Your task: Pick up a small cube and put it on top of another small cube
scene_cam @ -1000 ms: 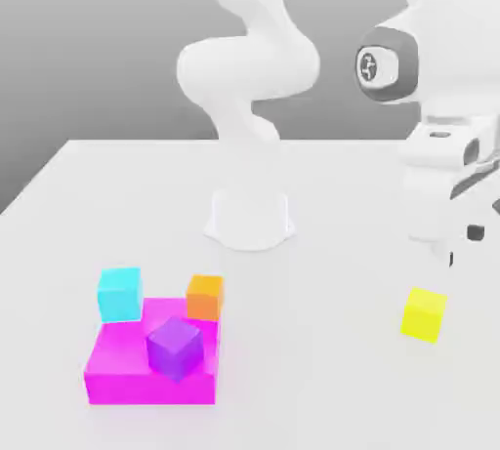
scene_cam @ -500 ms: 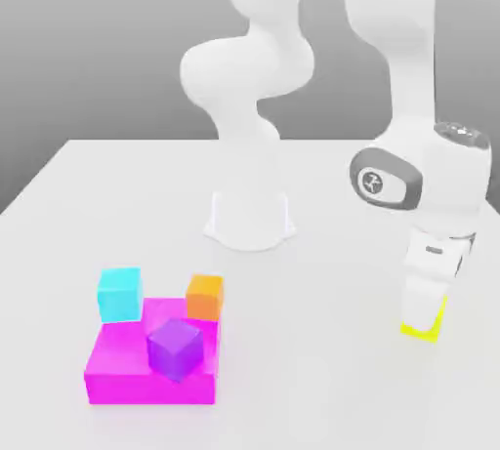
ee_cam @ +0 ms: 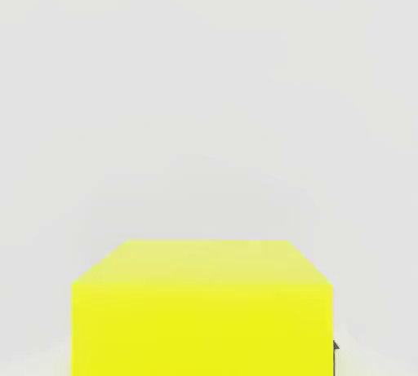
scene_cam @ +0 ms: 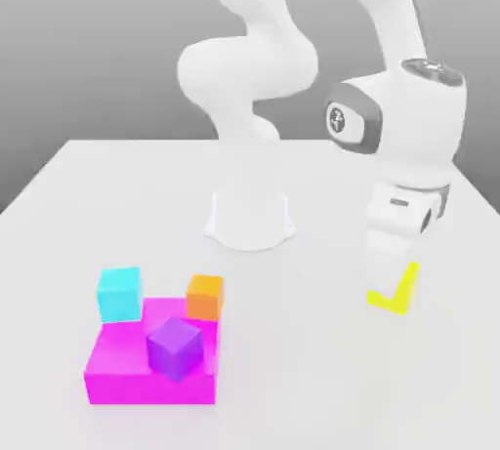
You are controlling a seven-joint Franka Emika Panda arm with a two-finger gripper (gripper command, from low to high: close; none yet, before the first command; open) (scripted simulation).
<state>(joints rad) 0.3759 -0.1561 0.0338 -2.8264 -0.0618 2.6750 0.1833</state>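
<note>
Moved since earlier frames: bright yellow matte cube (scene_cam: 399,296), now farther toward the exterior view's left and higher in that view than a second ago; white gripper (scene_cam: 391,270) was above it then, now has it.
Gripper state: closed on the yellow cube, fingers pressed in only as far as its width allows.
Yellow cube, exterior view: partly hidden behind the gripper's white fingers, with an L of yellow showing; clearance from the table hard to judge.
Yellow cube, hand view: large and close, one face and a paler face visible.
Orange cube: small, matte orange cube (scene_cam: 205,298), at the far corner of the block toward the exterior view's right; well apart from the yellow cube.
Block: flat magenta block (scene_cam: 153,387) on the white table (scene_cam: 303,360), toward the exterior view's left.
Cyan cube: small light-blue cube (scene_cam: 120,295), at the block's other far corner.
Purple cube: small purple cube (scene_cam: 176,348), turned at an angle, overlapping the block's near edge in view.
Arm: white Panda arm (scene_cam: 249,67), reaching over to the exterior view's right.
</note>
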